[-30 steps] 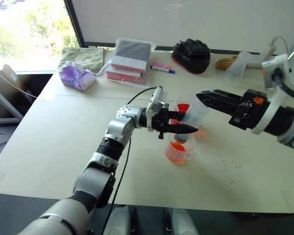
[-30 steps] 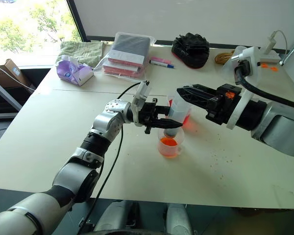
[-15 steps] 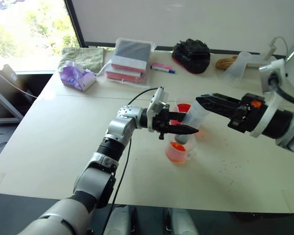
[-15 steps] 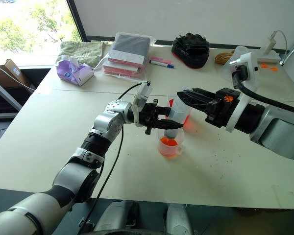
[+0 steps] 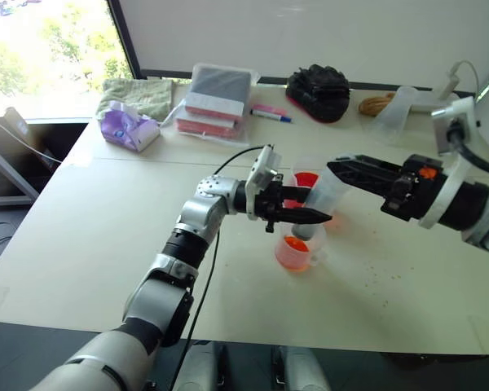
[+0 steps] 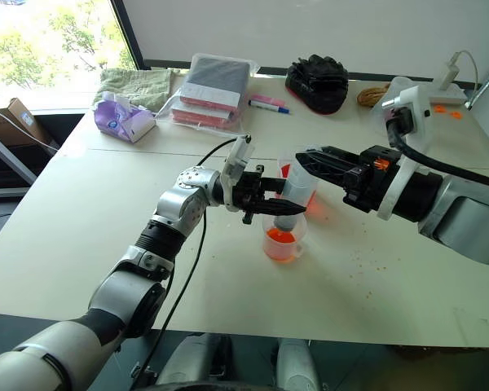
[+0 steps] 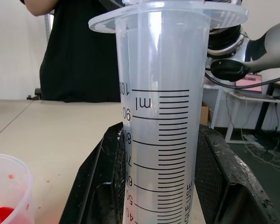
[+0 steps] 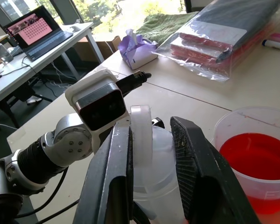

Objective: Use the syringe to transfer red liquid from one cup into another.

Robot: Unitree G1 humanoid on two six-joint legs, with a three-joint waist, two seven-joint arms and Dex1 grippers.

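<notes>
Little has shifted over the last second: both arms hold their places, and the right gripper (image 8: 151, 154) has sunk very slightly from where it first stood, its two black fingers (image 8: 113, 186) now standing apart on either side of the white plunger ring, not visibly pressing it. Nearest on the pale table (image 5: 81, 244) sits the handled beaker (image 5: 297, 251), holding a shallow orange-red pool. Directly above it the syringe (image 5: 322, 197) hangs steeply tilted, its nozzle end down over that beaker, and the left gripper (image 5: 306, 205) is clamped tight around the clear barrel, whose printed scale fills the left wrist view. Just behind, touching or nearly touching the syringe in the head views, stands the spouted beaker (image 8: 256, 163) with deep red liquid (image 8: 253, 151). Farther back lie a pink-and-blue marker pen (image 5: 270, 112), bagged books (image 5: 216, 99), a tissue pack (image 5: 128, 129), a green towel (image 5: 134, 96) and a black bundle (image 5: 318, 91).
</notes>
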